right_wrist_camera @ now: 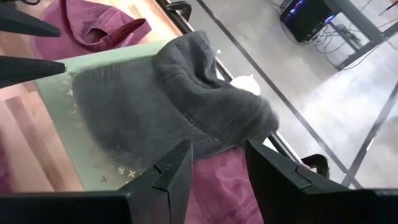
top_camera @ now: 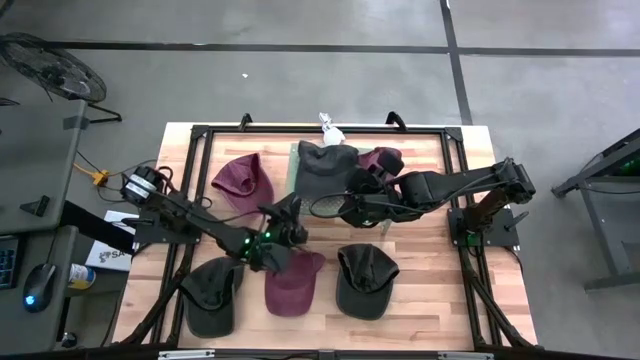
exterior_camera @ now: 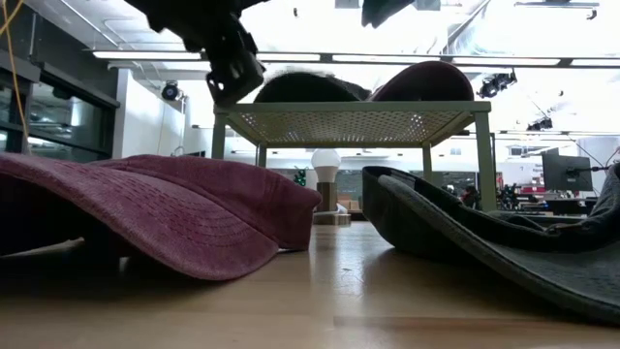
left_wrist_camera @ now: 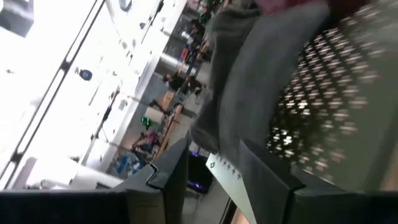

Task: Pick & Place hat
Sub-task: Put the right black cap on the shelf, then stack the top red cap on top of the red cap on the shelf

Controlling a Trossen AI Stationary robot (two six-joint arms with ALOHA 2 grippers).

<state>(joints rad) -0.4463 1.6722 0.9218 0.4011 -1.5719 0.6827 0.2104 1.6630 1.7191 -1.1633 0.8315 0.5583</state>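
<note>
The left gripper (top_camera: 292,222) is positioned just short of the near edge of the perforated green rack (top_camera: 296,160); in the left wrist view its two dark fingers (left_wrist_camera: 168,174) stand apart with nothing between them, and the grey cap (left_wrist_camera: 249,74) lies directly ahead of the fingertips, draped over the rack's punched surface (left_wrist_camera: 336,118). In the high view this grey cap (top_camera: 325,165) lies on the rack, touching a maroon cap (top_camera: 382,158) that lies beside it, toward the right arm's side. The right gripper (top_camera: 345,205) is stationed above the rack; in the right wrist view its fingers (right_wrist_camera: 177,171) are parted and empty, with the grey cap (right_wrist_camera: 180,99) just beyond the fingertips and the maroon cap (right_wrist_camera: 217,180) partly beneath it. A second maroon cap (top_camera: 243,178) lies on the wooden table (top_camera: 420,230) beyond the left gripper, beside the rack. Three further caps lie on the table behind the grippers, toward the bottom of the high view: a dark cap (top_camera: 212,292) nearest the left arm, a maroon cap (top_camera: 292,282) in the middle, and a dark cap (top_camera: 365,280) on the right arm's side. In the low view the rack (exterior_camera: 354,121) stands on legs above the tabletop with both caps visible on top.
</note>
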